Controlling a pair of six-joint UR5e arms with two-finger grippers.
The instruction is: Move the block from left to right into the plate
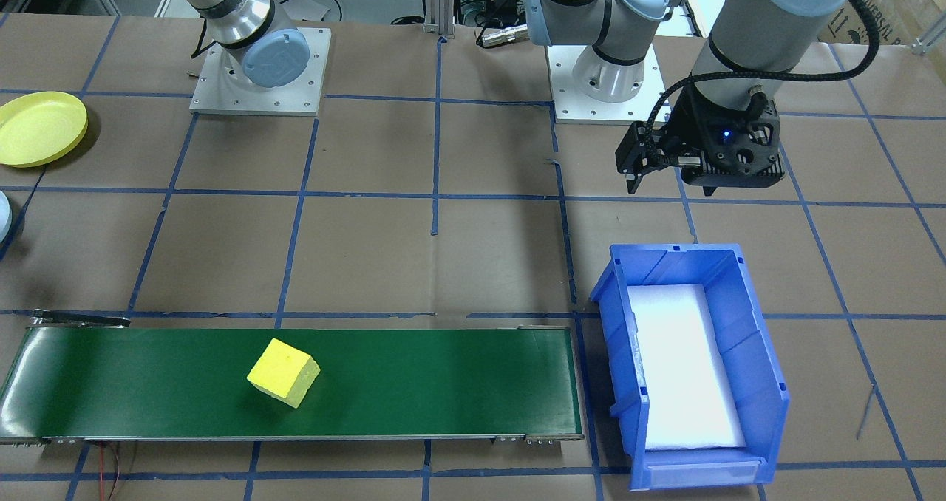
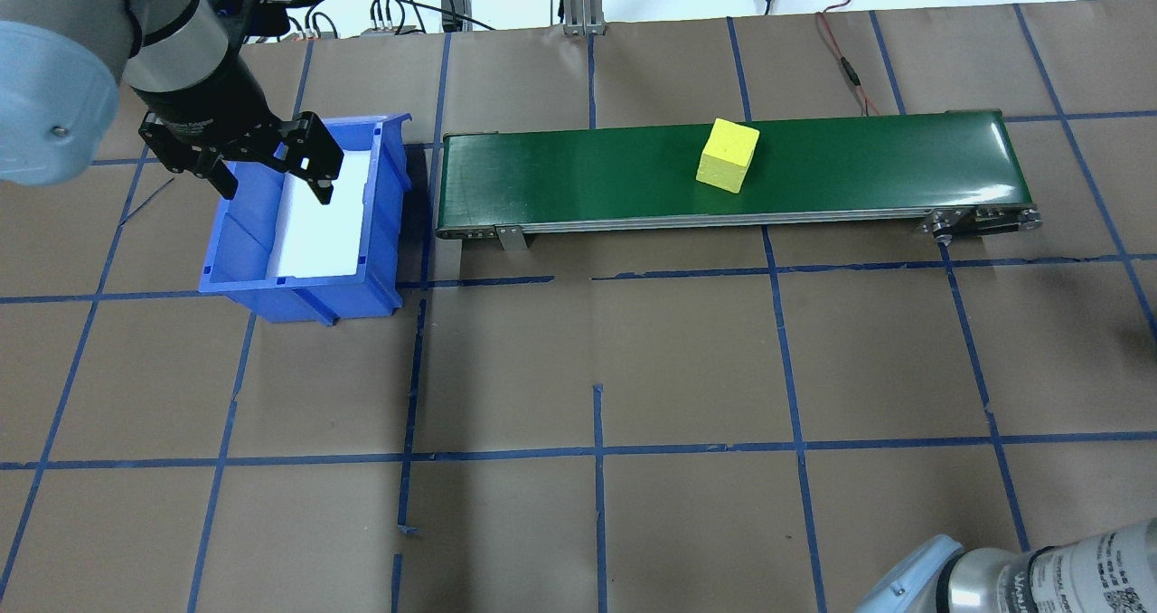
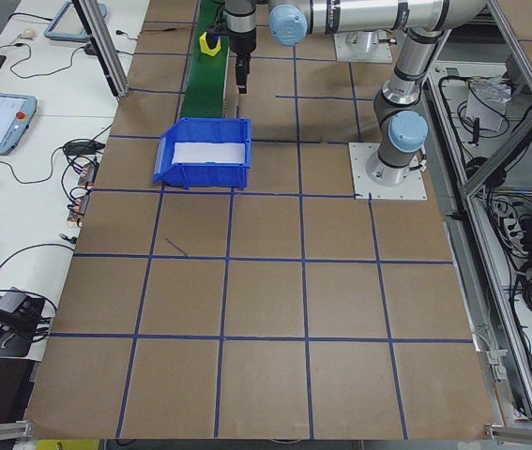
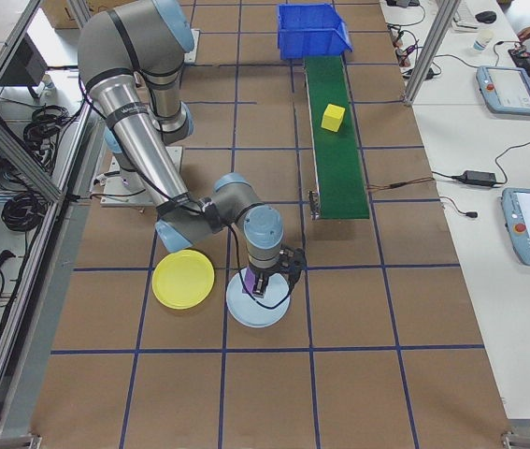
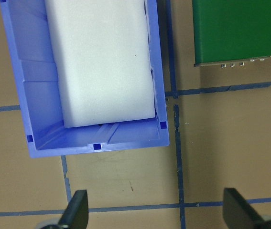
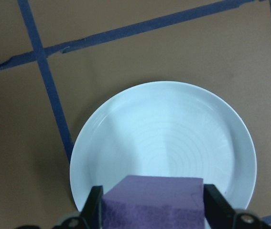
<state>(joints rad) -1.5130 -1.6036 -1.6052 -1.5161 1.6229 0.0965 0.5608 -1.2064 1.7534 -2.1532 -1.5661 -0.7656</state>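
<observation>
My right gripper [image 6: 152, 210] is shut on a purple block [image 6: 154, 191], held just above the near side of a light blue plate [image 6: 173, 133]. In the exterior right view that plate [image 4: 241, 313] lies on the table under the right gripper [image 4: 263, 285]. A yellow block [image 1: 283, 372] rests on the green conveyor belt [image 1: 443, 383], also seen from overhead as the yellow block [image 2: 728, 154]. My left gripper [image 2: 274, 186] hangs open and empty above the blue bin [image 2: 298, 292]; its fingertips [image 5: 78, 210] frame bare table beside the bin's end wall.
A yellow plate [image 4: 182, 279] lies next to the light blue one. The blue bin [image 1: 739, 316] holds white foam and stands at one end of the conveyor. Both arm bases [image 1: 259, 72] are bolted at the table's back. Blue tape lines grid the brown surface.
</observation>
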